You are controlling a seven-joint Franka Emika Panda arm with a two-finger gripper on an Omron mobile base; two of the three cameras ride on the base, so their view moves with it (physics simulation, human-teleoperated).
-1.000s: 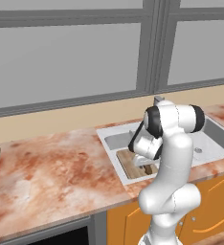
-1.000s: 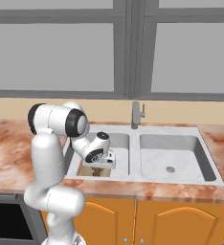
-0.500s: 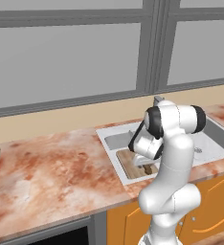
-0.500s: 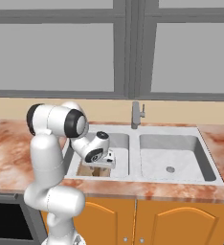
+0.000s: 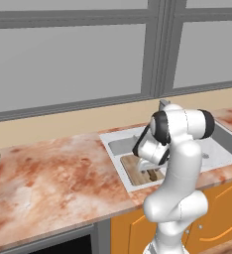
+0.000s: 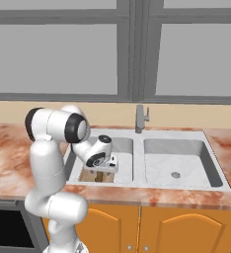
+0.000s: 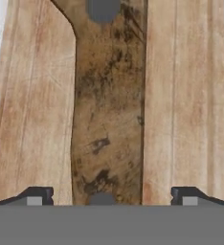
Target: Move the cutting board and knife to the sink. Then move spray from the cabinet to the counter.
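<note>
Claw (image 7: pixel 108 196) open wide over knife (image 7: pixel 109 110) (lying on cutting board (image 7: pixel 32 110)).

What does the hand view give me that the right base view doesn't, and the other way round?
Hand view: the knife lying along the cutting board, its brown handle between the fingertips of the open gripper, clear of both. Right base view: the board's place in the left basin of the sink, beside the faucet. Both: the gripper low over the board.
</note>
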